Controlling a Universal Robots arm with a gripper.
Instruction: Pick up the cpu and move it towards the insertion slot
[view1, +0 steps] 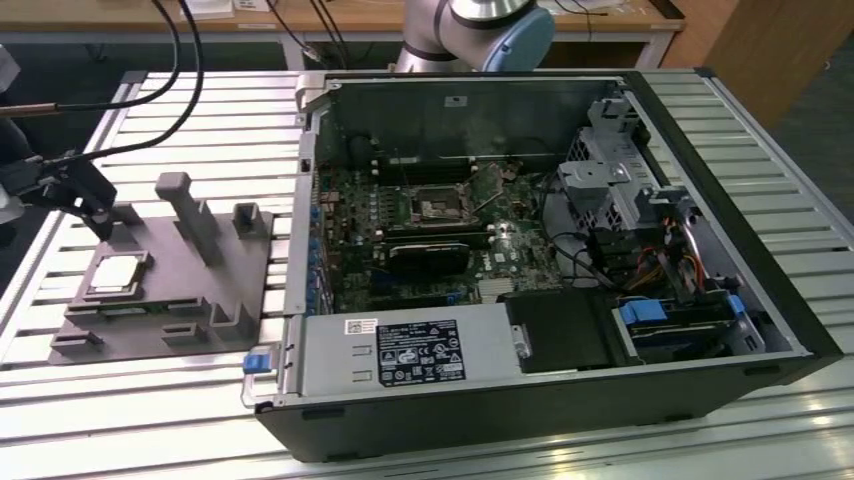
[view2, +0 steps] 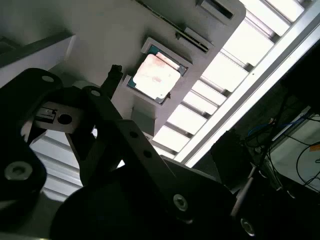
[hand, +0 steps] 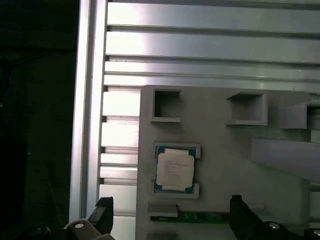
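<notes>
Cpu (view1: 118, 272) lies flat in a recess of the grey fixture (view1: 200, 285), which sits on the slatted metal surface (view1: 200, 120) at the exterior view's left. Not lifted yet. Jaws are spread wide w/ nothing held. In the first wrist view the two dark tips stand either side of the cpu (hand: 174, 169), apart from it. In the exterior view they hang by the fixture's far corner, near the cpu, prob. above it w/o contact; height is hard to judge. Insertion slot (view1: 437, 207) is on the motherboard (view1: 360, 215) inside the open PC case (view1: 534, 420), toward the exterior view's right, well apart from the cpu. Arm (view1: 481, 25) base is behind the case.
</notes>
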